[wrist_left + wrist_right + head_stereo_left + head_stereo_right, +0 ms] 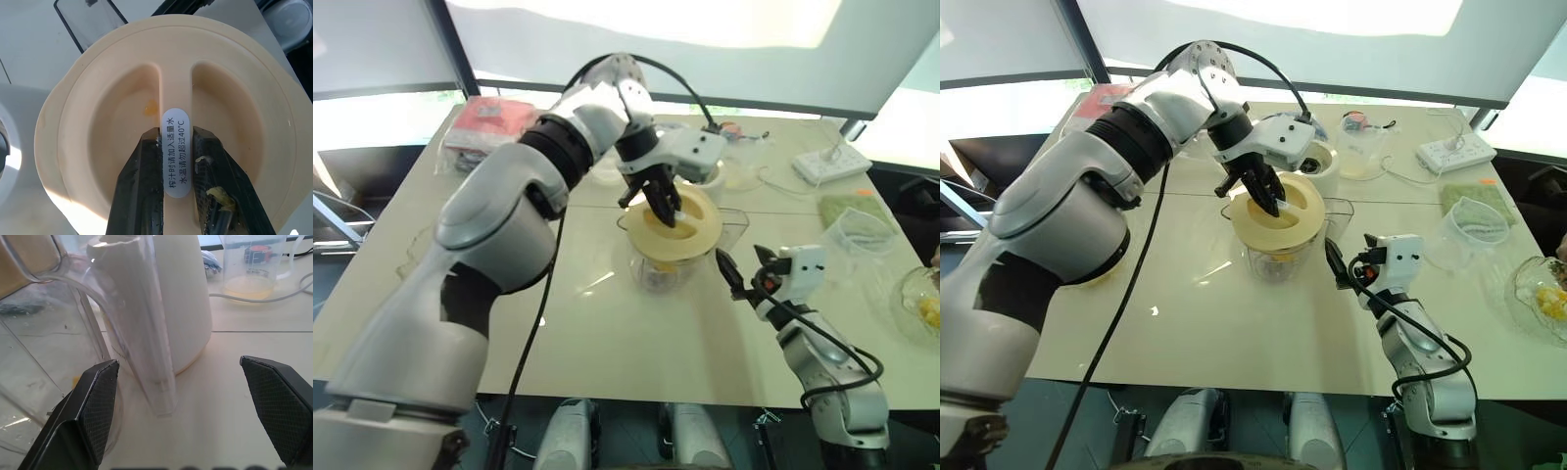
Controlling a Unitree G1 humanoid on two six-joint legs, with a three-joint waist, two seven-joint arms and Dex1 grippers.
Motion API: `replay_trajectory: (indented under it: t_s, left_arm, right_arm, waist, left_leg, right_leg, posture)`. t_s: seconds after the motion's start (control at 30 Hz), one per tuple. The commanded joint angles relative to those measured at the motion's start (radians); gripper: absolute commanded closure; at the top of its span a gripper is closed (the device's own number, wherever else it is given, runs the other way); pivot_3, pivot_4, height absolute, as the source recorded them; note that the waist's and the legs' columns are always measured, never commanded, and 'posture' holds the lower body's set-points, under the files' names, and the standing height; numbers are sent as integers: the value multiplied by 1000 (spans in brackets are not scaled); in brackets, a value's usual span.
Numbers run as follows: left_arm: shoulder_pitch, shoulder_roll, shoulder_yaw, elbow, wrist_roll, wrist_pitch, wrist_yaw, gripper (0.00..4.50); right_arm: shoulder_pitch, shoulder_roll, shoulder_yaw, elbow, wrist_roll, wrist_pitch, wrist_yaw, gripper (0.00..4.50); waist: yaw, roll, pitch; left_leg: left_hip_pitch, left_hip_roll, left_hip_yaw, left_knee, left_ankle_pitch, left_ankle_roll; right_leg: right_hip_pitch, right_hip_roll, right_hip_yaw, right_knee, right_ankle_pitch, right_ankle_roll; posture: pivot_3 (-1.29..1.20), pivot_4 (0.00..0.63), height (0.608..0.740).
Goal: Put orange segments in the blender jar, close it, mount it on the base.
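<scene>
**Head cameras:** The left gripper (664, 206) grips the cream lid (697, 233), which rests on top of the blender jar (658, 272). The jar stands on the table (607, 343), just in front of the white base (705, 176). The right gripper (741, 266) hovers just beside the jar, jaws apart and holding nothing.

**Left wrist camera:** Two black fingers (139, 191) are clamped on the lid's labelled centre ridge (175, 122).

**Right wrist camera:** The jar's clear handle (146, 333) stands ahead of the wide-spread fingers, untouched. The base is right behind the jar, and a measuring cup (252, 264) sits farther back from it.
</scene>
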Motion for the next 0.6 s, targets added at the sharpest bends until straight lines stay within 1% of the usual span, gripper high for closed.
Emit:
replay_trajectory:
  t_s: [0.03, 0.13, 0.23, 0.33, 0.4, 0.43, 0.5, 0.6]
  left_arm:
    - [25, 21, -54, -26, -40, 14, -7, 4255]
    - [49, 32, -49, -50, -77, -12, -7, 4255]
    - [63, 67, -89, -107, -135, 0, -7, 4255]
    - [72, 95, -124, -141, -166, 6, -7, 4255]
    - [74, 105, -136, -150, -177, 9, -7, 4255]
    - [75, 110, -142, -154, -184, 13, -7, 4255]
    - [76, 118, -152, -162, -192, 16, -7, 4255]
    - [84, 120, -143, -161, -192, 36, -7, 4255]
  right_arm:
    - [-57, 2, 9, 41, -15, -37, 30, 341]
    - [-102, 2, 21, 107, -46, -62, 41, 341]
    - [-133, 4, 31, 166, -81, -97, 50, 341]
    - [-137, 1, 41, 208, -109, -130, 64, 1208]
    - [-134, 3, 44, 221, -117, -142, 66, 2205]
    - [-132, 6, 44, 222, -114, -148, 70, 2794]
    - [-131, 10, 48, 218, -113, -153, 74, 3608]
    - [-138, 30, 63, 206, -134, -143, 52, 3611]
  waist:
    - [-3, 0, 0]
    - [-5, 1, -1]
    - [-8, 1, -1]
    - [-12, 2, -1]
    - [-12, 2, -1]
    - [-13, 2, -1]
    - [-13, 2, -1]
    - [-15, 2, -1]
  left_leg:
    - [0, 0, 0, 0, 0, 0]
    - [0, 0, 0, 0, 0, 0]
    - [0, 0, 0, 0, 0, 0]
    - [1, 0, 0, 0, 0, 0]
    - [1, 0, 0, 0, 0, 0]
    - [1, 0, 0, 0, 0, 0]
    - [0, 0, 0, 0, 0, 0]
    - [1, 0, 0, 1, 0, 0]
  right_leg:
    - [0, 0, 0, 0, 0, 0]
    - [0, 0, 1, 0, 0, 0]
    - [1, 0, 0, 0, 0, 0]
    - [1, 0, 1, 0, 0, 1]
    - [1, 0, 0, 0, 0, 1]
    - [2, 0, 0, 0, 0, 1]
    - [2, 0, 0, 0, 0, 1]
    - [2, 0, 1, 0, 0, 1]
  posture:
    - [0, 150, 740]
    - [0, 150, 740]
    - [0, 150, 740]
    - [0, 150, 740]
    - [0, 150, 740]
    - [0, 150, 740]
    - [0, 150, 740]
    - [0, 150, 740]
